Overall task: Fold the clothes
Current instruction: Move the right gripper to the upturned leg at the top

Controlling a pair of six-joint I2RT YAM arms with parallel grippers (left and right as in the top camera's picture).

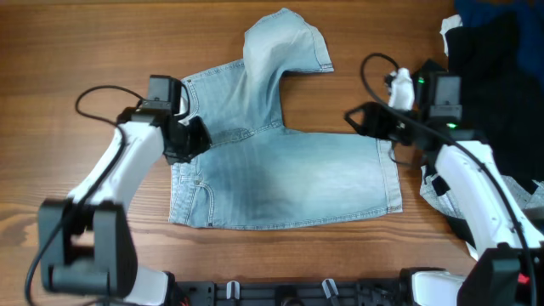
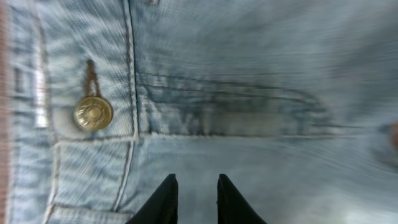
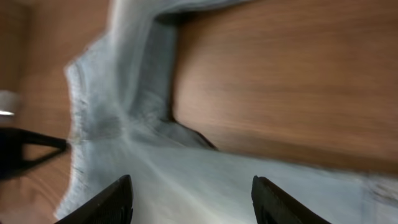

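These jeans (image 1: 289, 183) look soft but heavyish: pinch the stiffer waistband (image 1: 180, 191) toward the bench (image 1: 85, 51)'s left edge. Left fingers (image 2: 163, 202) narrow, empty; right fingers (image 3: 112, 202) wide, empty.

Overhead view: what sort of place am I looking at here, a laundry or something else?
Probably a robotics test bench, not a laundry: a left arm and right arm mounted at a wooden table, pale jeans spread between them, dark garments heaped at one edge.
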